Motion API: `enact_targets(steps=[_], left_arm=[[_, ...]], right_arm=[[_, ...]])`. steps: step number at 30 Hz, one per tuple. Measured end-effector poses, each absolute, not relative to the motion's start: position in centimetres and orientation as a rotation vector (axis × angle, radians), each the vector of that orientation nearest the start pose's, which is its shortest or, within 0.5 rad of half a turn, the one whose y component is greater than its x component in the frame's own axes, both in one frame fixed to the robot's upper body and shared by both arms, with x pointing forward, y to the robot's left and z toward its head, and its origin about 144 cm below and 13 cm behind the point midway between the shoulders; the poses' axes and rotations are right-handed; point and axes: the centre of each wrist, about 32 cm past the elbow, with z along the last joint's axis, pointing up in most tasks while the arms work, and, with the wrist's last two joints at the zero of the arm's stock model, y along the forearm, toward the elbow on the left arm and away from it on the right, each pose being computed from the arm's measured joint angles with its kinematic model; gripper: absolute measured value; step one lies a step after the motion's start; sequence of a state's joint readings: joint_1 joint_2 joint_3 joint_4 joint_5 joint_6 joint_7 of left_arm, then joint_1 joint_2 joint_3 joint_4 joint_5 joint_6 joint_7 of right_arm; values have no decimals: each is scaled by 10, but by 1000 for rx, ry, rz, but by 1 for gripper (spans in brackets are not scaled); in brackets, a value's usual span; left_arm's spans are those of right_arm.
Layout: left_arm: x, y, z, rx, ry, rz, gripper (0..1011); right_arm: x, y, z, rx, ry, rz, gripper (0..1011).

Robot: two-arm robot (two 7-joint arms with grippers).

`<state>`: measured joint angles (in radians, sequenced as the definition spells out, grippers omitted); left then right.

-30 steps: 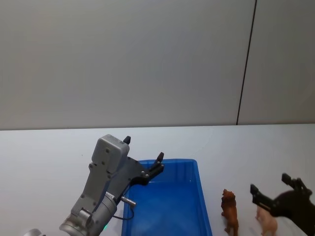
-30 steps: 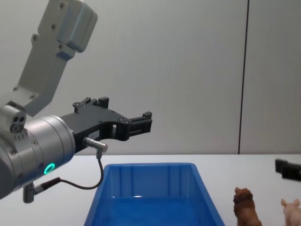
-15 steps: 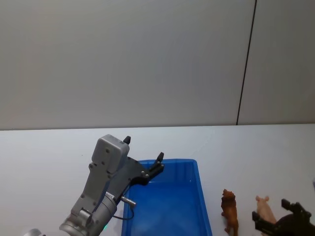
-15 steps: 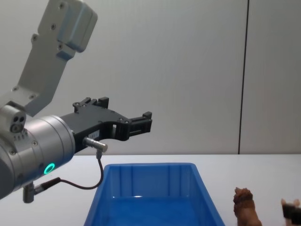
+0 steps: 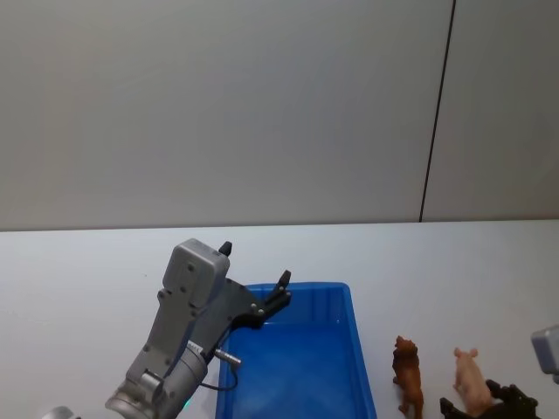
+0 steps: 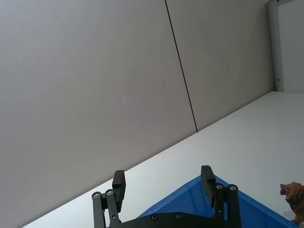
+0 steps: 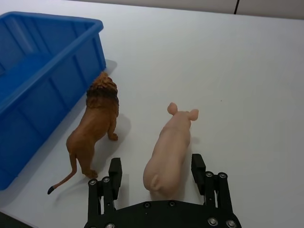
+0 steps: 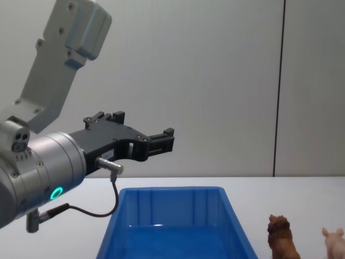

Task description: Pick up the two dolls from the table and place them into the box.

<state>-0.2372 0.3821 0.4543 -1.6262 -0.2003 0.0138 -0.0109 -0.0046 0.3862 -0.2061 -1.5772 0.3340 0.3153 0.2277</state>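
Note:
On the white table [image 7: 247, 71], a brown lion doll [image 7: 97, 123] and a pale pink pig doll [image 7: 173, 142] stand side by side, just right of the blue box [image 7: 42, 80]. My right gripper [image 7: 156, 168] is open, low behind the pig, one finger on each side of its rear, with gaps showing. The head view shows the lion [image 5: 407, 375], the pig [image 5: 472, 377] and the right gripper [image 5: 473, 400] at the bottom right. My left gripper [image 5: 255, 264] hangs open and empty above the box's [image 5: 348, 297] far left corner.
A plain grey wall with a dark vertical seam [image 5: 437, 113] stands behind the table. Bare tabletop lies to the right of the dolls and beyond the box. The left arm's large silver body [image 8: 38, 172] rises at the left of the chest view.
My right gripper has drawn back toward the near edge and dropped from over the pig to low behind it. The left arm and both dolls have not moved.

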Motion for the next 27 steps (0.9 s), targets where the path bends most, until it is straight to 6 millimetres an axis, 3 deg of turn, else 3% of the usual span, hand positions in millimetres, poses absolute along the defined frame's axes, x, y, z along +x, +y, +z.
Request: enact_targets(steps=[7,10,14,17,27], left_arm=[[492,198,1204,61,-268,1124,1001],[492,198,1204,61,-268,1124,1001],[492,198,1204,61,-268,1124,1001],[492,198,1204,61,-268,1124,1001],[492,198,1204,61,-268,1124,1001]], right_arm=[[454,-274,1132,-325,278,-1149,761],[454,-272,1131,-322,269,-1155,624],[455,-270,1130,-313,242,-1165,534],[455,-268,1133,-303,217,-1173,406],[457,-261,1146,-260,111,-1185,379]])
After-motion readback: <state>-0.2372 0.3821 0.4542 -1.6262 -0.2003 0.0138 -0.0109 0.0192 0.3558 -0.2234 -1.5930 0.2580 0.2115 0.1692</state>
